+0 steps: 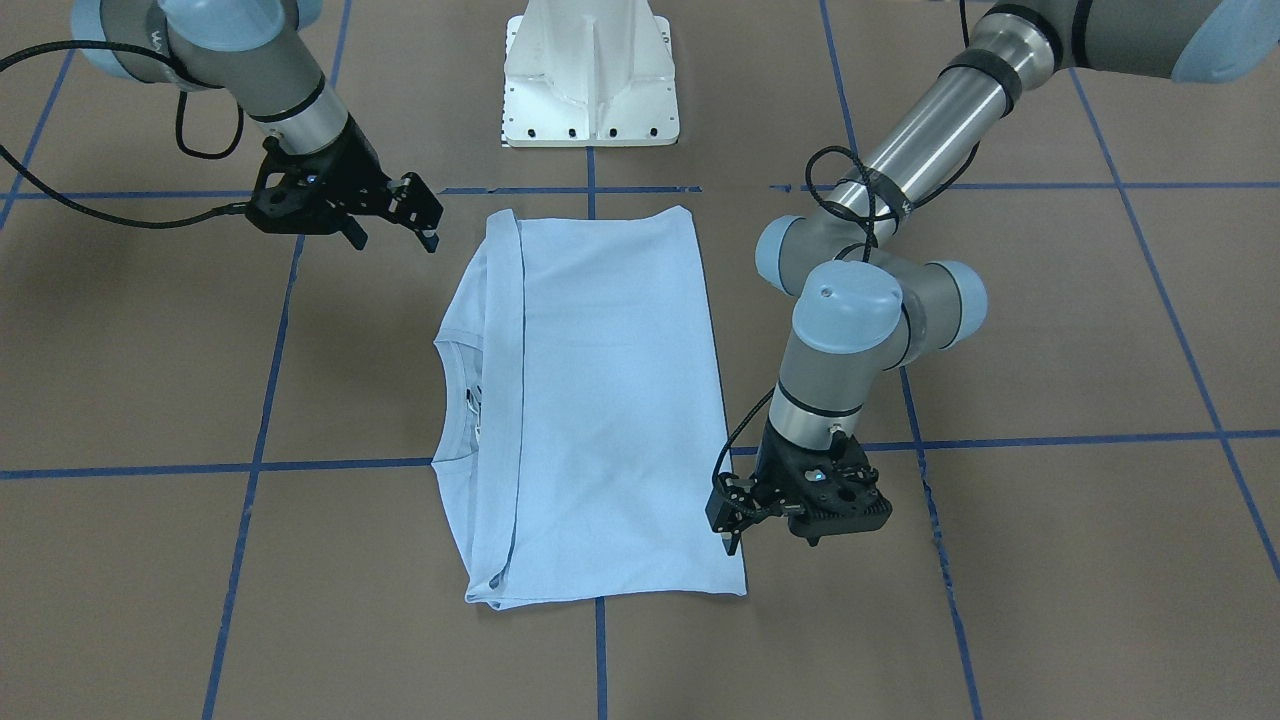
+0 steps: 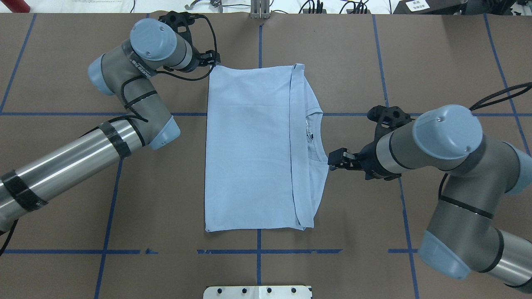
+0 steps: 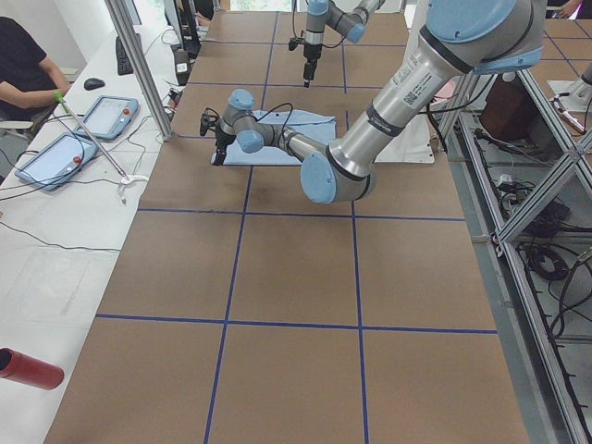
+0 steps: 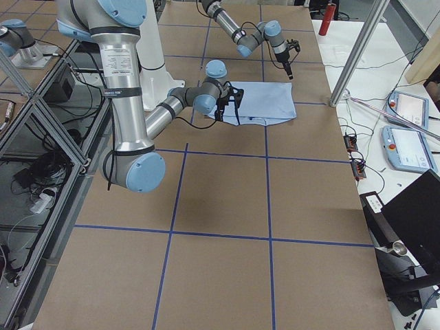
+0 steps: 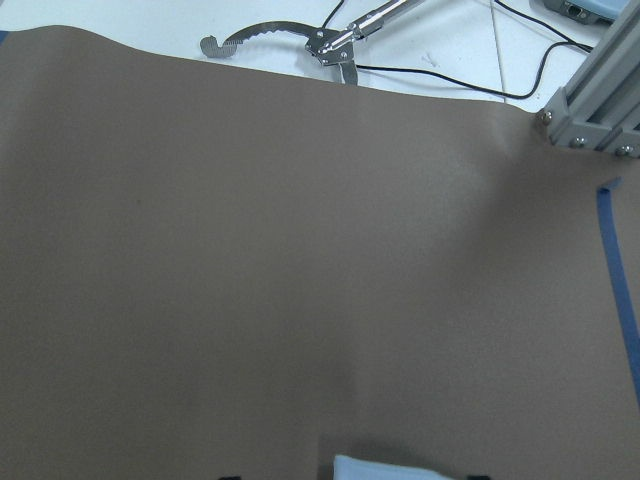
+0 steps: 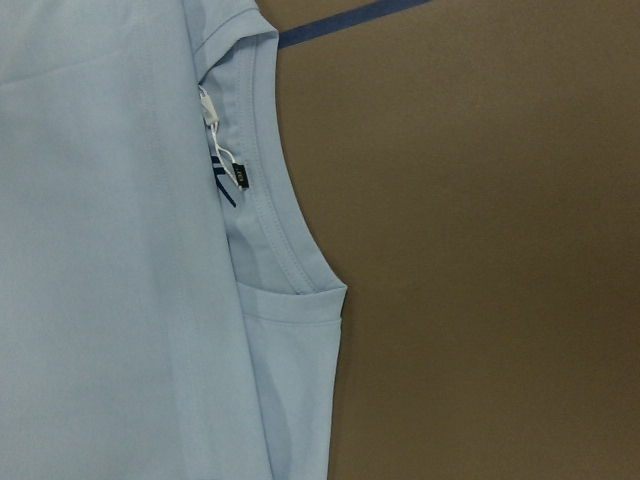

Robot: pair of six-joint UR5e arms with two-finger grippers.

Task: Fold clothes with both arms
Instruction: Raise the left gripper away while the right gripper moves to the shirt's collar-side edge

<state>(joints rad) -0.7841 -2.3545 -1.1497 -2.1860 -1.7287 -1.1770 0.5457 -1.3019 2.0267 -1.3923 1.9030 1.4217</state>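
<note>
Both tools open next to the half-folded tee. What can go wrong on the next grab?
1. The left tool hangs open at a T-shirt corner; its wrist view shows only a sliver of cloth, so it may miss or pinch one layer.
2. The right tool is open by the layered edge near the collar; catching only the top layer could undo the fold.
3. The tools sit near diagonally opposite corners; an uneven lift could skew the cloth.

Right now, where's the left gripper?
Overhead view, upper left: the left gripper hangs at the shirt's far left corner, near the table's far edge.
</note>
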